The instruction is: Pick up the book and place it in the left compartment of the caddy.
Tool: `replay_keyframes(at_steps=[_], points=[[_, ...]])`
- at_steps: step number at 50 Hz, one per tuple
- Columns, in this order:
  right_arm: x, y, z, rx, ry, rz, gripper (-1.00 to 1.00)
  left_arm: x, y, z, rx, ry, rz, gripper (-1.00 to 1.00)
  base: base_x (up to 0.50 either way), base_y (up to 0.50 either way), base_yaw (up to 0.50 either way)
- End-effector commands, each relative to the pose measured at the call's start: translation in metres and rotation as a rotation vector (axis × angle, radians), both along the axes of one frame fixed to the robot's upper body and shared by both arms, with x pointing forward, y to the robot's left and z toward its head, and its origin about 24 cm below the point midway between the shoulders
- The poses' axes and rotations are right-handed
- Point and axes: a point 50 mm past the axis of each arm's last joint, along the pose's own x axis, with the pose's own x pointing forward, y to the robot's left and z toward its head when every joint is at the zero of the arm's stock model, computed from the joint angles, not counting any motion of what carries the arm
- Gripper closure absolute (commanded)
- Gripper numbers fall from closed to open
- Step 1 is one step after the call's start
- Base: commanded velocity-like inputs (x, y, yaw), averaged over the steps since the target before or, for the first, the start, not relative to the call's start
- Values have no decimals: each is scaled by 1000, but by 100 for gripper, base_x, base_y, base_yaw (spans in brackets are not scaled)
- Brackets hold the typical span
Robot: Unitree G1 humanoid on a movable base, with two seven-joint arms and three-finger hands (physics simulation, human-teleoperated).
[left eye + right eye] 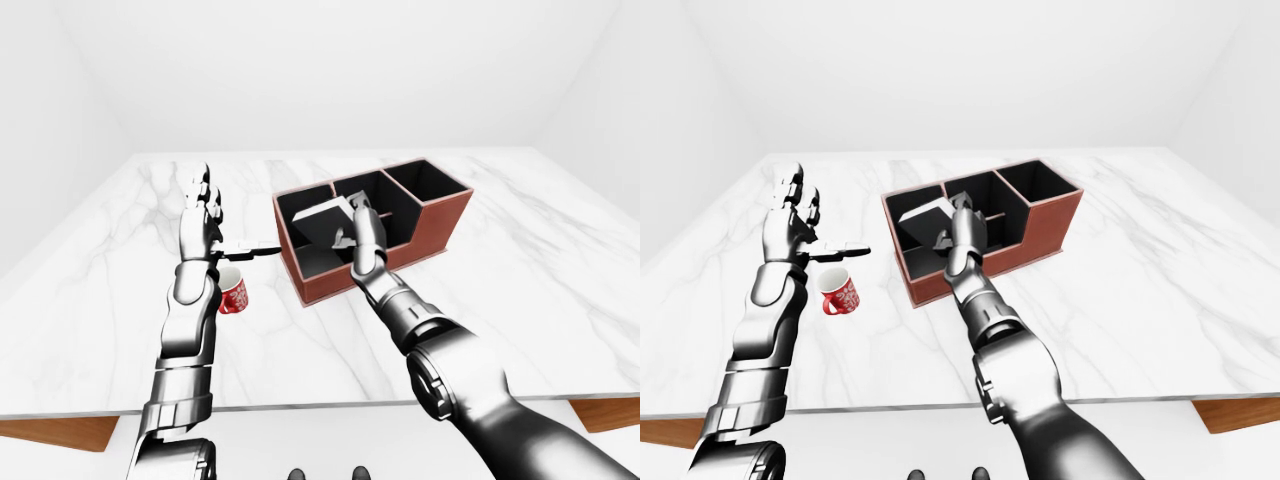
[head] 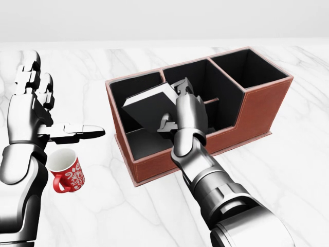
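1. Book (image 2: 149,105) sits tilted in the caddy's (image 2: 257,110) left compartment, centre of the head view.
2. Right hand (image 2: 186,110) clasps its right edge.
3. Left hand (image 2: 31,110), fingers spread, hovers above the red mug (image 2: 67,174) at lower left.

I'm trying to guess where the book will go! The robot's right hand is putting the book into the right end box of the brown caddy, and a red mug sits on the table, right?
Not quite. The right hand holds the book over the left compartment of the caddy, not the right end one, which is empty. The head view shows this. The red mug does sit on the table.
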Motion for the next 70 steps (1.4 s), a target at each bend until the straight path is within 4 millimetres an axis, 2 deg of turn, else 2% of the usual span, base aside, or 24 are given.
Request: replay_keyframes(at_steps=[1, 18, 34, 51, 52, 53, 54, 66, 70], points=[[4, 7, 16, -43, -62, 32, 100, 0, 0, -1, -1, 2, -1, -100, 0, 0, 0], [3, 13, 14, -134, -53, 56, 100, -1, 3, 0, -5, -1, 2, -100, 0, 0, 0], [0, 10, 6, -145, -25, 47, 100, 0, 7, 1, -8, -2, 8, -100, 0, 0, 0], [1, 5, 5, -136, -14, 29, 98, 0, 7, 2, -10, -5, 8, -100, 0, 0, 0], [1, 5, 5, -132, -12, 26, 18, 0, 7, 1, -10, -3, 8, -100, 0, 0, 0], [1, 5, 5, -129, -10, 26, -84, 0, 7, 1, -9, 0, 8, -100, 0, 0, 0], [1, 5, 4, -128, -9, 25, -100, 1, 7, 1, -10, 2, 8, -100, 0, 0, 0], [2, 6, 7, -122, -18, 26, -100, 2, 8, -2, -13, 14, 10, -100, 0, 0, 0], [4, 8, 15, -89, -43, 28, -100, 1, 8, -2, -14, 16, 11, -100, 0, 0, 0]])
